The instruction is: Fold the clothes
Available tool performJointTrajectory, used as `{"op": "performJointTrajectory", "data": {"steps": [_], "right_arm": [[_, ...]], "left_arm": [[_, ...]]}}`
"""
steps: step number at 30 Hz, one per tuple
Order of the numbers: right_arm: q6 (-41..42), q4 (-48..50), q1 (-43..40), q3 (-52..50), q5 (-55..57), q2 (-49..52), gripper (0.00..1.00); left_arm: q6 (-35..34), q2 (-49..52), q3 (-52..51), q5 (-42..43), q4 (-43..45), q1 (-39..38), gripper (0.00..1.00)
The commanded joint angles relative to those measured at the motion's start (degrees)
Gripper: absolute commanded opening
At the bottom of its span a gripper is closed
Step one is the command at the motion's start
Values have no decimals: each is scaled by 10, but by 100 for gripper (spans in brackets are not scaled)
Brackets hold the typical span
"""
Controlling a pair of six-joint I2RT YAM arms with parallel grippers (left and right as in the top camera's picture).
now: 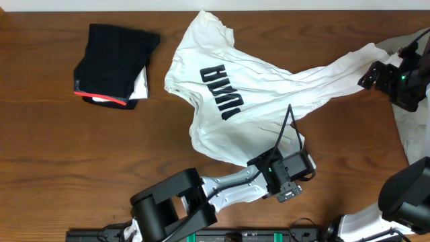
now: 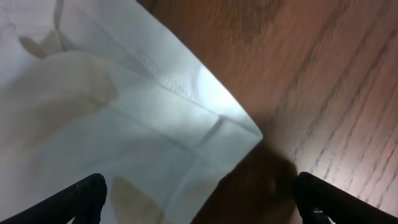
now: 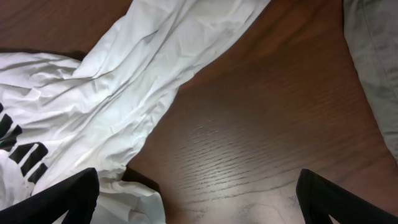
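The wooden table (image 1: 60, 168) is dark reddish-brown, and in the overhead view its grain runs left to right. Beyond its far edge there is a narrow pale strip (image 1: 101, 3). A black rail (image 1: 269, 236) with small green parts lies along the near edge. In the left wrist view the wood (image 2: 329, 74) is blurred. In the right wrist view the surface (image 3: 249, 137) shows fine wavy grain lines and a soft sheen.

The crumpled white cloth T-shirt (image 1: 259, 91) looks matt and soft, its hem stitched; the brown wooden table (image 1: 67, 154) shows fine grain with a faint sheen.
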Motion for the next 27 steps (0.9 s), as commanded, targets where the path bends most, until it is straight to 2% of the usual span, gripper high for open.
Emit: {"op": "performJointTrajectory", "data": {"steps": [1,3,5,8,11,14,16,18,19,22,27], "right_arm": [[1,2,4,-2,-1,-4,99],[1,2,4,-2,-1,-4,99],[1,2,4,-2,-1,-4,99],[1,2,4,-2,-1,-4,99],[1,2,4,-2,-1,-4,99],[1,2,4,-2,-1,-4,99],[1,1,4,-2,-1,-4,99],[1,1,4,-2,-1,-4,99],[1,0,4,-2,-1,-4,99],[1,-1,4,-2,-1,-4,99],[1,-4,4,-2,-1,-4,99]], "left_arm": [[12,31,-5,-7,4,2,97],[12,40,-5,-7,6,2,96],[12,48,-5,-7,8,2,90],[12,49,-5,-7,7,2,77],[12,49,-5,-7,0,2,58],[12,49,-5,-7,-10,2,47],[12,49,-5,-8,-14,2,35],[12,49,-5,-8,-16,2,12],[12,48,-5,-8,-16,2,6],[11,39,-5,-17,-19,2,6],[11,-12,-5,-77,-59,2,6]]}}
